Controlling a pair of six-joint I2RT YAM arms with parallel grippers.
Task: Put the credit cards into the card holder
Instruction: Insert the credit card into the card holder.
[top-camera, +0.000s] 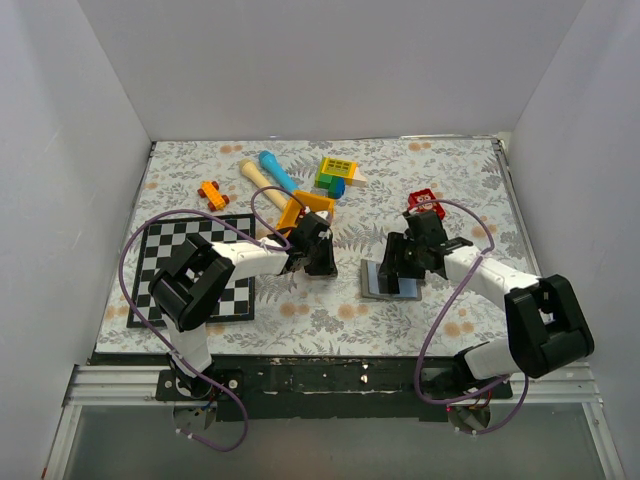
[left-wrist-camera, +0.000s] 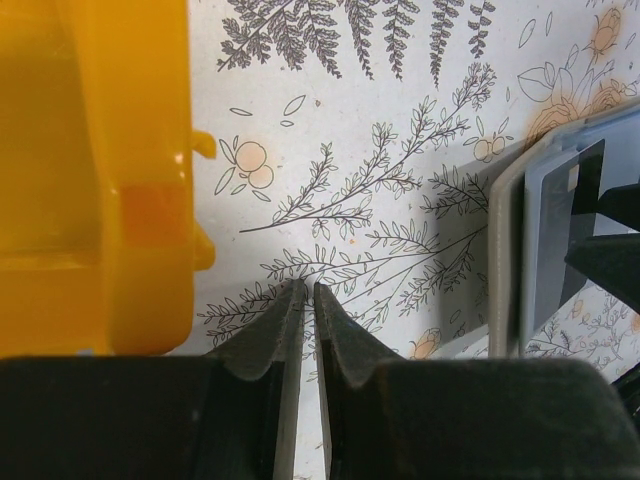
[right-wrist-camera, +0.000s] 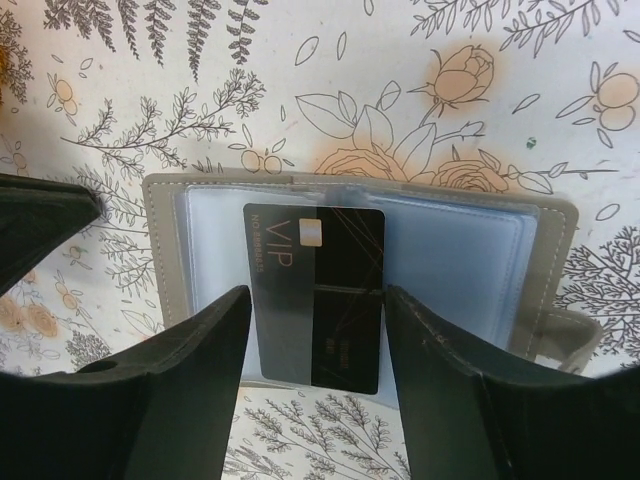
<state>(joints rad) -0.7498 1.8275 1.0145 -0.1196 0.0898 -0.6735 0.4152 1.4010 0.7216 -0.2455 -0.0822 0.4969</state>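
The right claw (right-wrist-camera: 318, 292) is apart over a black card (right-wrist-camera: 312, 250) lying on the open wallet (right-wrist-camera: 470, 260). The left claw (left-wrist-camera: 308, 290) is together, near the orange tray (left-wrist-camera: 90, 170).

Our left arm (top-camera: 245, 258) and right arm (top-camera: 490, 275): white links, black joints.
Purple cables (top-camera: 122, 278) loop off both; left hand (left-wrist-camera: 308, 290) and right hand (right-wrist-camera: 318, 295) have matte black fingers (left-wrist-camera: 265, 345).

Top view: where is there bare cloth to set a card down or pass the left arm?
Free: the near strip between the black-and-white chessboard mat and the open grey card holder; the far-right corner beyond the red block. Crowded: the far middle, around the orange plastic tray and the yellow-and-green toy block.
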